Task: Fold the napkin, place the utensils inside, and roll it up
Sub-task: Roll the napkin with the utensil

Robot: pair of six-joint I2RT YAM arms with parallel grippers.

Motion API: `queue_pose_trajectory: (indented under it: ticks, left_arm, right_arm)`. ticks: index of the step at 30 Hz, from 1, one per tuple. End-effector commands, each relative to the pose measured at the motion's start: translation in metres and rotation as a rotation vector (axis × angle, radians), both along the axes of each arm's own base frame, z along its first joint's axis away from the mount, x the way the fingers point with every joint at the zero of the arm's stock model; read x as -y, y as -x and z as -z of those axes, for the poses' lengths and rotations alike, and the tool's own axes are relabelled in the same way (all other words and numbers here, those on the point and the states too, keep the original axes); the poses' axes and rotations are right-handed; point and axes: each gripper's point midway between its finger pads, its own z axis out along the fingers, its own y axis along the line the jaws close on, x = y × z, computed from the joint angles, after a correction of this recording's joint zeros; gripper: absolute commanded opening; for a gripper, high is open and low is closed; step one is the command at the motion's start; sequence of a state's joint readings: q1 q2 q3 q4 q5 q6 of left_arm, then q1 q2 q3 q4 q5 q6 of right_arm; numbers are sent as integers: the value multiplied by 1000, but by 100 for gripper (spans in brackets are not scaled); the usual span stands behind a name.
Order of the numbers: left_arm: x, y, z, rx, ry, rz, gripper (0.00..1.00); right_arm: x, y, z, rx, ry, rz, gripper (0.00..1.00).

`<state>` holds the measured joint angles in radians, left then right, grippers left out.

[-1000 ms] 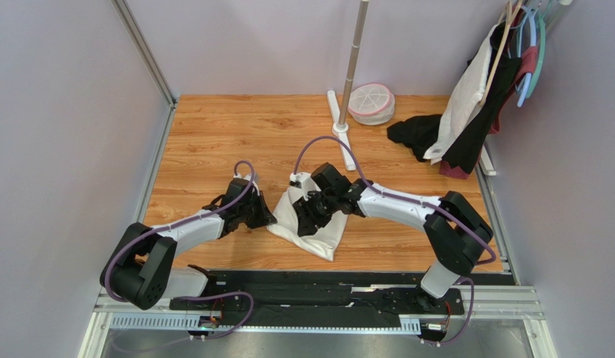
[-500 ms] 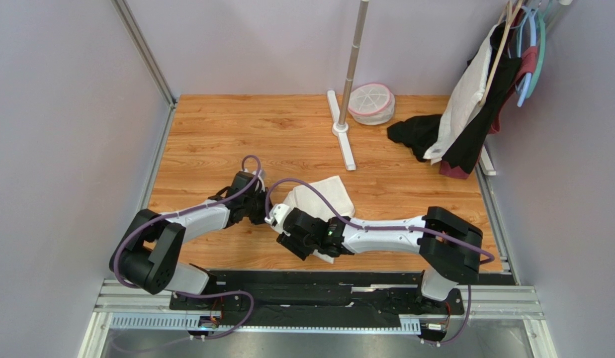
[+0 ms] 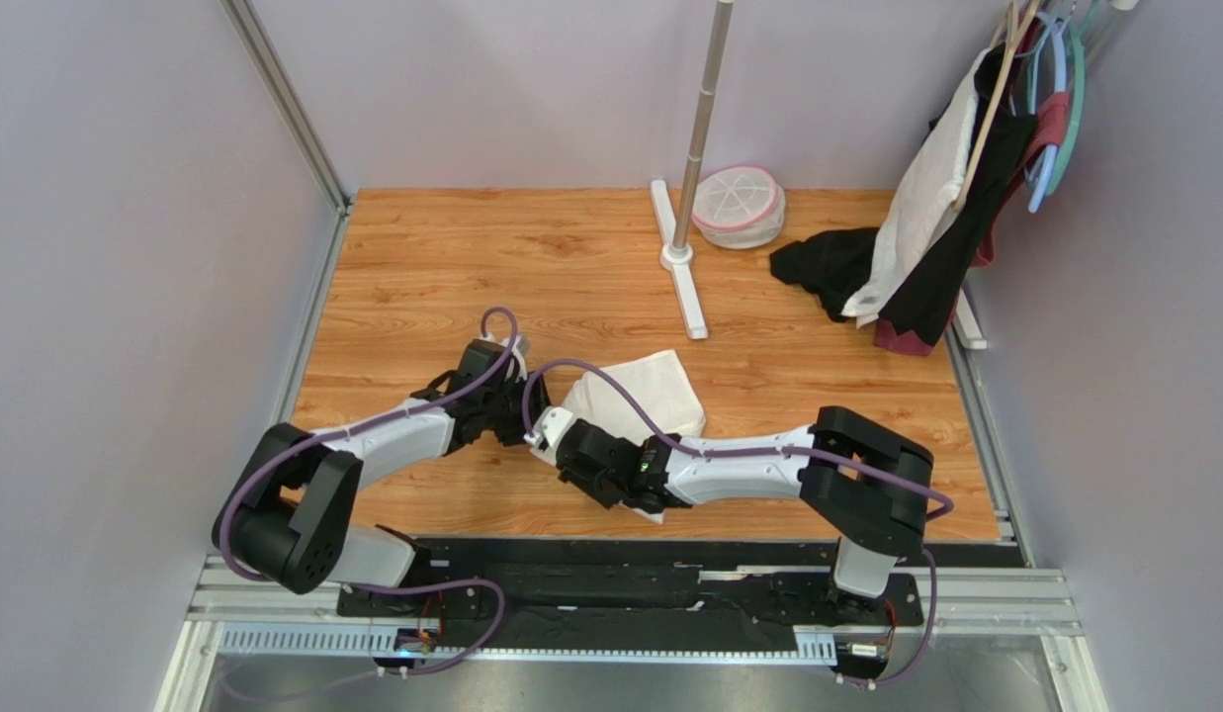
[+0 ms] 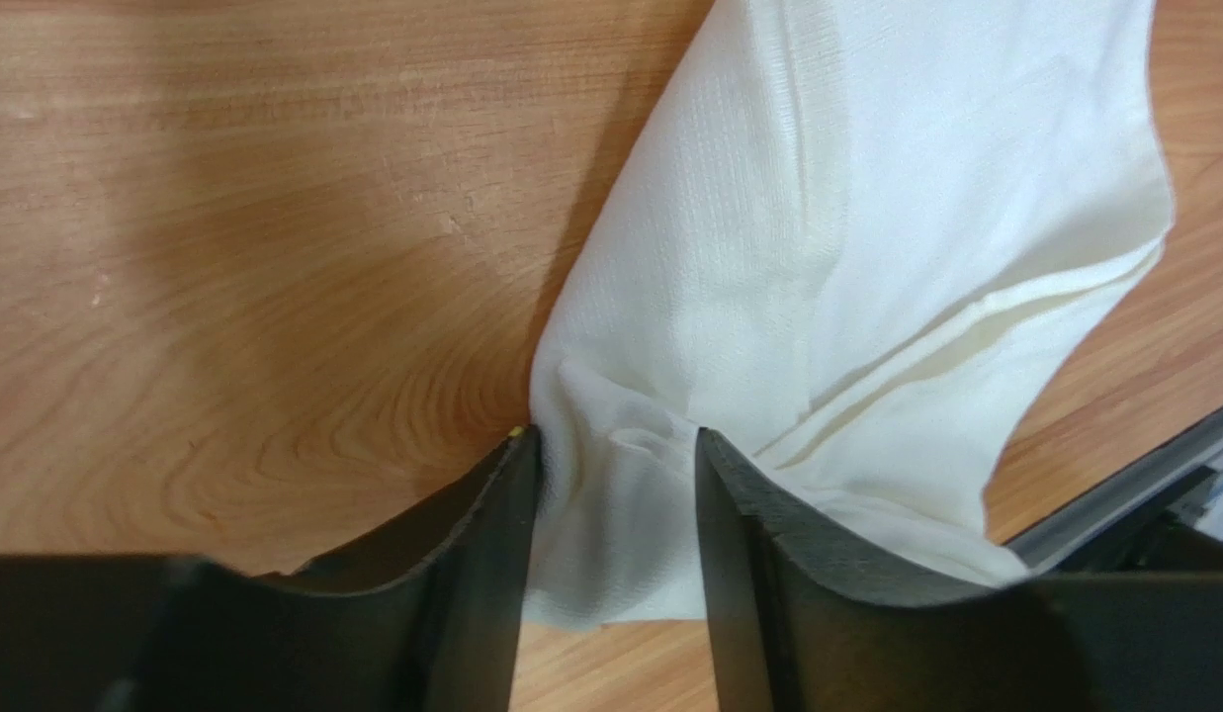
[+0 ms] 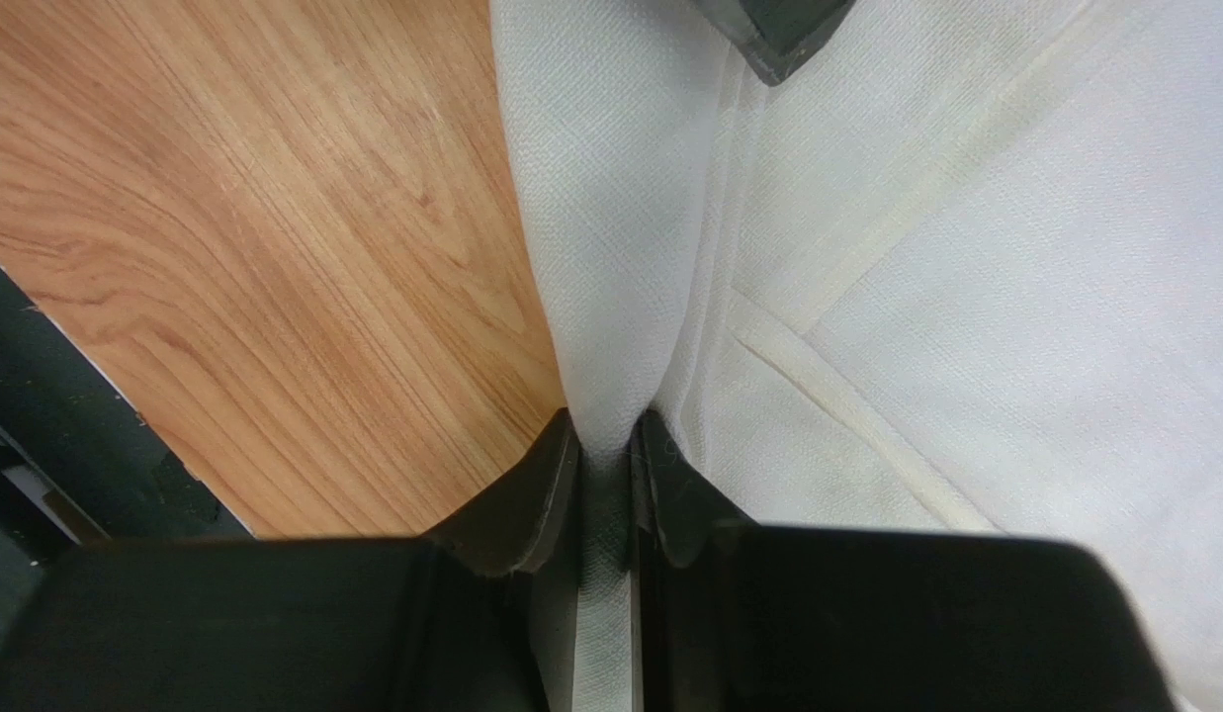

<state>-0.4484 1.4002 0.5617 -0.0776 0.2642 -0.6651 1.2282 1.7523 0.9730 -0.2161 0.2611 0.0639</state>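
Pinching a raised fold of the napkin (image 5: 1018,297), the right fingers (image 5: 525,512) are pretty much clamped on the cloth; the left fingers (image 4: 476,564) stand apart with a bunched edge sitting loosely between them; napkin's lying folded over on the wooden tabletop (image 3: 424,252), near the front edge, between both arms.
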Motion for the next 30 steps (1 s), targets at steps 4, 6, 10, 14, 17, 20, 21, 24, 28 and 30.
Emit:
queue_pose_trajectory:
  ticks: [4,6,10,14,17,20,21,24,28,30]
  left_arm:
    - [-26,-11,-37,143,-9,-73,64]
    - [-37,-11,-44,180,-19,-107,65]
    - [-42,-5,-48,235,-15,-104,65]
    - [-40,5,-41,231,7,-71,65]
    - [-34,8,-38,235,45,-50,65]
    - [-29,10,-35,238,77,-39,64]
    - [-25,4,-40,268,98,-39,64]
    - [-21,0,-41,286,129,-40,63]
    - [-15,-4,-43,304,168,-38,63]
    - [-12,-7,-46,321,189,-36,62]
  right_arm:
    - [4,33,7,-363,-121,-61,6]
    - [6,28,4,-418,-153,-52,4]
    - [2,30,-5,-577,-244,-82,2]
    - [1,22,-10,-668,-304,-78,0]
    - [4,12,-9,-735,-339,-56,0]
    - [9,1,-1,-796,-360,-18,0]
    - [11,-5,0,-803,-372,-1,0]
    - [15,-12,5,-855,-397,29,0]
    - [20,-19,12,-899,-409,52,0]
    - [22,-23,19,-922,-406,77,0]
